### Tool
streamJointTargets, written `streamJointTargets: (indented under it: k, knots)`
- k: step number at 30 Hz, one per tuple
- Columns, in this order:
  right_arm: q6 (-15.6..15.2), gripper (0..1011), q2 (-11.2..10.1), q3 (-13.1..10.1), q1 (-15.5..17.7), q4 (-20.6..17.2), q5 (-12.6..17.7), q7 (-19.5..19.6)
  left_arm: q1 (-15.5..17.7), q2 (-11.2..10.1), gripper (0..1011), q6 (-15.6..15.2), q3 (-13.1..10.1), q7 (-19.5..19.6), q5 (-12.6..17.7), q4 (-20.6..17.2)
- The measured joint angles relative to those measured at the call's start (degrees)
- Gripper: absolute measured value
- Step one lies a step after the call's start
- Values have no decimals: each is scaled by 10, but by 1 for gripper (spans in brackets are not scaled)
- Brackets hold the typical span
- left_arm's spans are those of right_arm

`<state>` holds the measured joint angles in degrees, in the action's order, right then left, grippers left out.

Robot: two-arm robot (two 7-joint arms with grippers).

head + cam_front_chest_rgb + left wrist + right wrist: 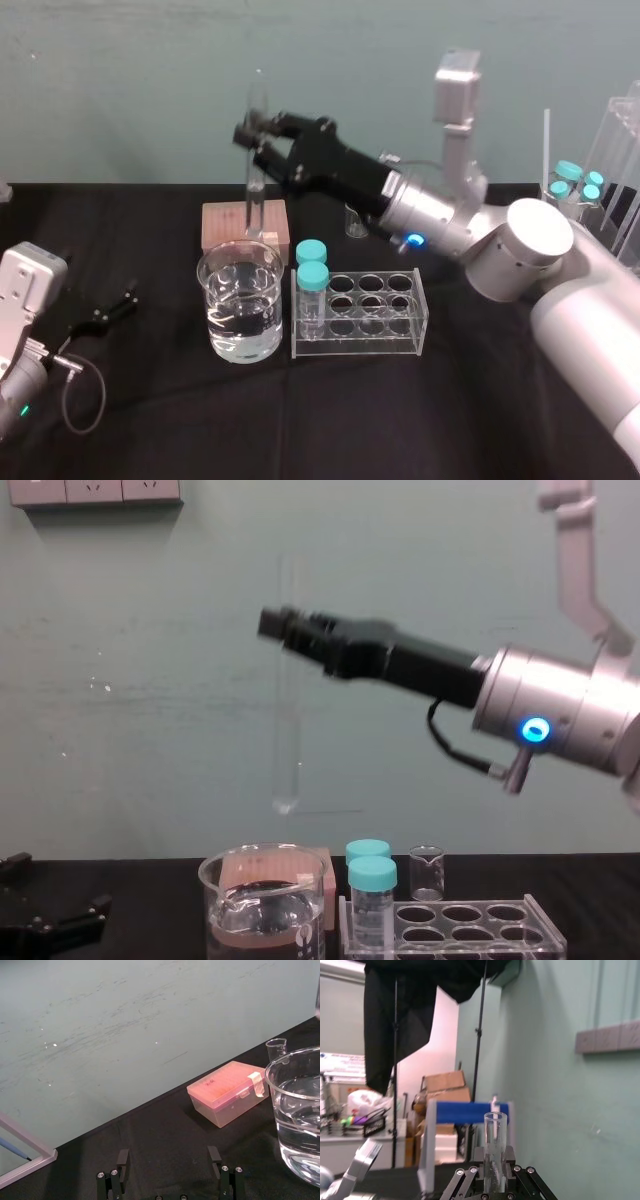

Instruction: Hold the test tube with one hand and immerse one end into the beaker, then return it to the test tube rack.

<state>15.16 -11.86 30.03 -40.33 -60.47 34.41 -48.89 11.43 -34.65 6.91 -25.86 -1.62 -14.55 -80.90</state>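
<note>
- my right end effector [285,626] is clamped on the upper part of the upright test tube [288,730].
- left end effector [112,308] lies on the tabletop [450,420], jaws apart.
- i see the test tube's round end hanging above the beaker [207,290], which stands just beside the test tube rack [420,300].

- test tube [288,730]: clear glass, smooth, glossy
- beaker [212,290]: clear glass, glossy, white printed marks
- test tube rack [380,338]: clear plastic, acrylic look, shiny edges
- right tool [252,143]: black, matt, plastic look
- arm [435,212] behind it: silver-grey, satin metal look
- worktop [400,420]: black cloth, matt, faint creases
- vial caps [312,275]: teal plastic, smooth
- box [227,1092]: pinkish translucent plastic, frosted
</note>
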Motion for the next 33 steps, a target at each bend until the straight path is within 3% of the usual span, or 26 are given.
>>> streamJointTargets:
  k: [6, 11, 12, 15, 23, 33]
  knots:
    - [7, 234, -24, -20, 15, -49, 6, 26, 0, 0, 1000, 0, 0, 0, 0, 0]
    - [8, 234, -63, -46, 47, -107, -1, 70, 0, 0, 1000, 0, 0, 0, 0, 0]
    - [8, 234, -63, -46, 47, -107, -1, 70, 0, 0, 1000, 0, 0, 0, 0, 0]
    - [1, 234, -90, -65, 76, -143, -11, 103, 0, 0, 1000, 0, 0, 0, 0, 0]
    - [-26, 234, -133, -108, 145, -200, -29, 169, 0, 0, 1000, 0, 0, 0, 0, 0]
    - [-55, 234, -146, -131, 192, -209, -38, 195, 0, 0, 1000, 0, 0, 0, 0, 0]
